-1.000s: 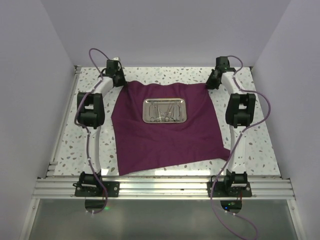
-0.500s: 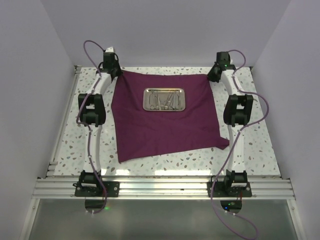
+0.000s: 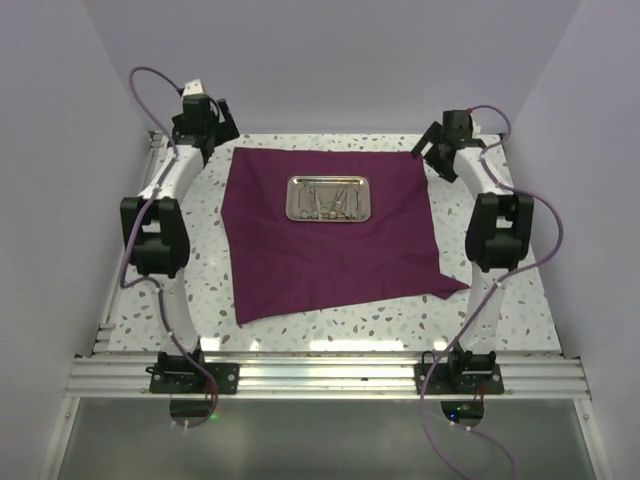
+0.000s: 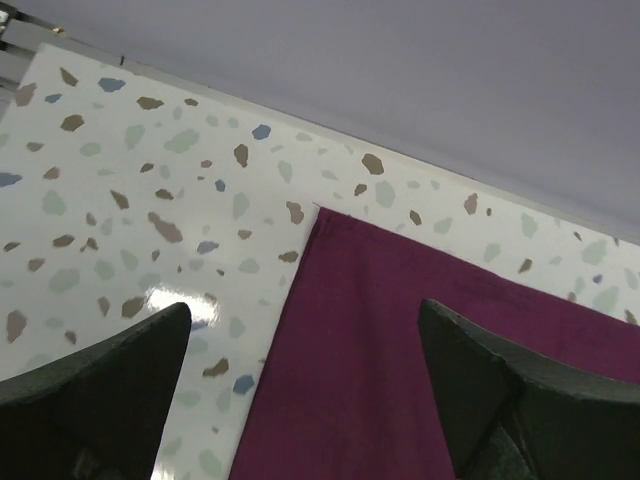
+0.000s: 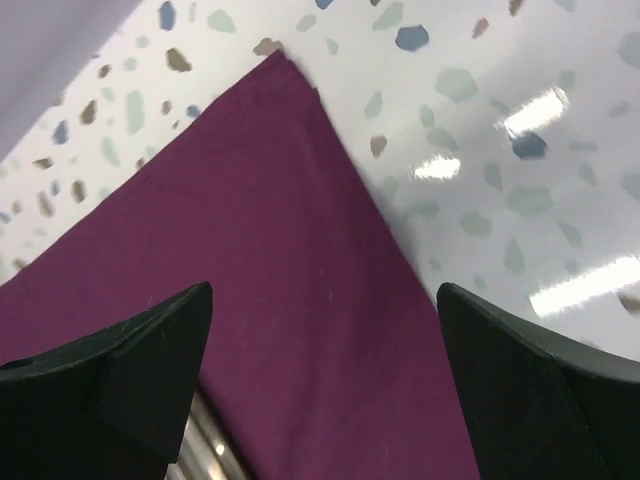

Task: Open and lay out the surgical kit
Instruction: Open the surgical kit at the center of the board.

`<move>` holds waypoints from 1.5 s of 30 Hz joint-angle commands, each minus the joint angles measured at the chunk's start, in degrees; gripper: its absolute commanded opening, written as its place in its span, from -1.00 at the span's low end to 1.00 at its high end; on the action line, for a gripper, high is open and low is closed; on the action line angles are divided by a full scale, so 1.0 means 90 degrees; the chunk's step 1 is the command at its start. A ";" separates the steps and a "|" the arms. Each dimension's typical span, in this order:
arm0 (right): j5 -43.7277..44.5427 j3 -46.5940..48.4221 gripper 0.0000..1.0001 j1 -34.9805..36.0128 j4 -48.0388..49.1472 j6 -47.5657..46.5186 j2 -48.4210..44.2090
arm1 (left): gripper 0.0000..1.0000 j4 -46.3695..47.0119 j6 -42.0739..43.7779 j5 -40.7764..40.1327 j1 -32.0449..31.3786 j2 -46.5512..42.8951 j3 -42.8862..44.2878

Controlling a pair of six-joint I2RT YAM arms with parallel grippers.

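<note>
The surgical kit lies opened out: a dark purple cloth (image 3: 330,255) is spread flat on the table, with a shiny steel tray (image 3: 330,198) on its far half. Thin steel instruments (image 3: 338,203) lie in the tray. My left gripper (image 3: 213,122) hangs open above the cloth's far left corner (image 4: 322,214), holding nothing. My right gripper (image 3: 431,152) hangs open above the far right corner (image 5: 283,62), also holding nothing. In the left wrist view, the left gripper (image 4: 305,310) shows cloth (image 4: 420,340) between its fingers. In the right wrist view, the right gripper (image 5: 324,290) shows cloth (image 5: 260,210) and a sliver of tray (image 5: 207,437).
The speckled terrazzo table (image 3: 500,300) is walled by pale panels on three sides. An aluminium rail (image 3: 330,375) with both arm bases runs along the near edge. The cloth's near right corner (image 3: 455,288) points toward the right arm.
Both grippers went from shut to open and let go of the cloth's far corners. Both arms swung outward and up. The cloth's far edge now lies straight and flat.
</note>
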 commanded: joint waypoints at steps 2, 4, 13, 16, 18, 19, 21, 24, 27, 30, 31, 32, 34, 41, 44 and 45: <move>0.0047 -0.1860 0.97 -0.0016 0.0851 0.0291 -0.2288 | 0.99 0.0108 -0.0538 0.0027 -0.0237 -0.2557 -0.2210; -0.0002 -0.2547 0.97 0.0081 0.0959 0.0321 -0.3232 | 0.99 -0.0037 -0.0568 -0.0206 -0.0521 -0.3225 -0.3331; -0.0324 -0.6269 0.97 0.0452 0.1203 0.0438 -0.6390 | 1.00 -0.1220 -0.2468 -0.2111 -0.3508 -0.6019 -0.6624; -0.0480 -0.7071 0.97 0.0492 0.1068 0.0350 -0.7328 | 1.00 -0.1376 -0.3366 -0.2560 -0.4494 -0.6469 -0.7397; -0.0636 -0.7326 0.97 0.0521 0.0843 0.0233 -0.7883 | 1.00 -0.1405 -0.3982 -0.2774 -0.5120 -0.6568 -0.7731; -0.0675 -0.7384 0.97 0.0531 0.0620 0.0184 -0.8080 | 0.99 -0.1367 -0.4160 -0.2824 -0.5286 -0.6520 -0.8022; -0.0744 -0.7521 0.97 0.0560 0.0346 0.0077 -0.8615 | 0.99 -0.1241 -0.4560 -0.2951 -0.5745 -0.6238 -0.8326; -0.0744 -0.7697 0.97 0.0551 0.0140 -0.0040 -0.9251 | 0.99 -0.1133 -0.4835 -0.3010 -0.5903 -0.5837 -0.8416; -0.0735 -0.7795 0.97 0.0551 -0.0114 -0.0148 -0.9565 | 0.99 -0.0996 -0.4962 -0.3078 -0.5981 -0.5329 -0.8387; -0.0666 -0.7873 0.97 0.0551 -0.0281 -0.0294 -0.9732 | 0.97 -0.0781 -0.4924 -0.3059 -0.6010 -0.5006 -0.8348; -0.0676 -0.7883 0.97 0.0560 -0.0329 -0.0333 -0.9752 | 0.87 -0.0713 -0.4904 -0.3040 -0.6001 -0.4928 -0.8348; -0.0647 -0.7902 0.97 0.0551 -0.0359 -0.0392 -0.9752 | 0.75 -0.0712 -0.4894 -0.3020 -0.6001 -0.4908 -0.8357; -0.0637 -0.7951 0.97 0.0551 -0.0398 -0.0470 -0.9752 | -0.24 -0.0712 -0.4914 -0.2991 -0.6030 -0.4956 -0.8474; -0.0627 -0.7990 0.97 0.0551 -0.0369 -0.0588 -0.9732 | -1.00 -0.1355 -0.5021 -0.2493 -0.6215 -0.5892 -0.8982; -0.0676 -0.7912 0.97 0.0560 -0.0388 -0.0607 -0.9752 | -1.00 -0.2438 -0.5449 -0.2599 -0.6595 -0.6586 -0.8875; -0.0686 -0.7883 0.97 0.0551 -0.0417 -0.0617 -0.9752 | -1.00 -0.3098 -0.5789 -0.2629 -0.6703 -0.6733 -0.8740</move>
